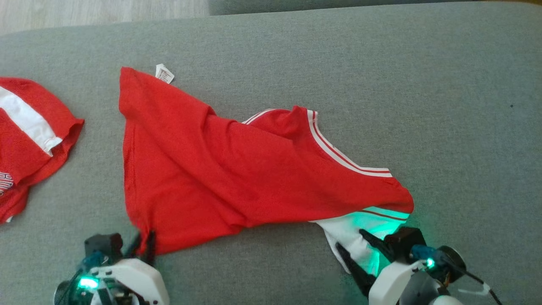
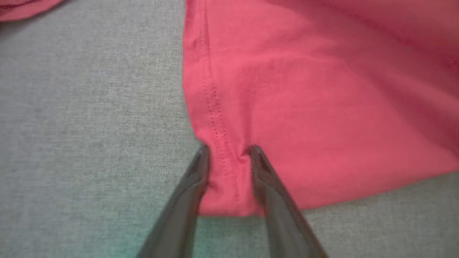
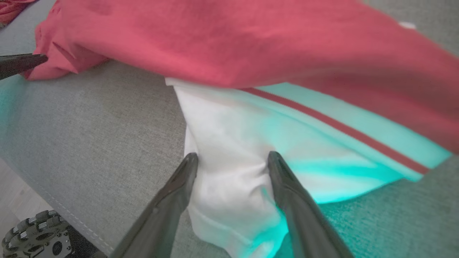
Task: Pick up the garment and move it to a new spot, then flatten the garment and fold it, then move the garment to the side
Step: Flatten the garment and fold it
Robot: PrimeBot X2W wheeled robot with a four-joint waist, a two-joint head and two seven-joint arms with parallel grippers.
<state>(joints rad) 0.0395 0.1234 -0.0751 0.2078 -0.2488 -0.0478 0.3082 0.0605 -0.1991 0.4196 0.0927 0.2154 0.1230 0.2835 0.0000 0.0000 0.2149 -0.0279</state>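
- Red jersey garment (image 1: 220, 178) lies spread and rumpled across the middle of a grey woven upholstered surface (image 1: 402, 63), with its two nearest corners at the bottom of the head view.
- Left pincer (image 1: 145, 237), at the lower left of the head view, sits at the garment's near left corner. In the left wrist view its (image 2: 229, 148) jaws are about half closed, one tip on each side of the stitched hem corner (image 2: 222, 186). A gap remains between them and the cloth puckers slightly there. It is not clear that the cloth is clamped.
- Right pincer (image 1: 349, 238), at the lower right, has its jaws wide apart. In the right wrist view both tips (image 3: 232, 156) rest on a white panel of the garment (image 3: 233, 122) that pokes out from under the red fabric (image 3: 215, 36). It grips nothing. Green light from the arm tints this panel.
- Farther up, a white-and-red striped trim (image 1: 338, 154) runs diagonally along the garment's right edge.
- At the garment's far upper-left corner, a small white printed label (image 1: 164, 74) sticks out.
- A second red garment with a white band (image 1: 25, 140) lies apart at the left edge.
- Pale wooden floor (image 1: 84, 12) shows at the upper left.
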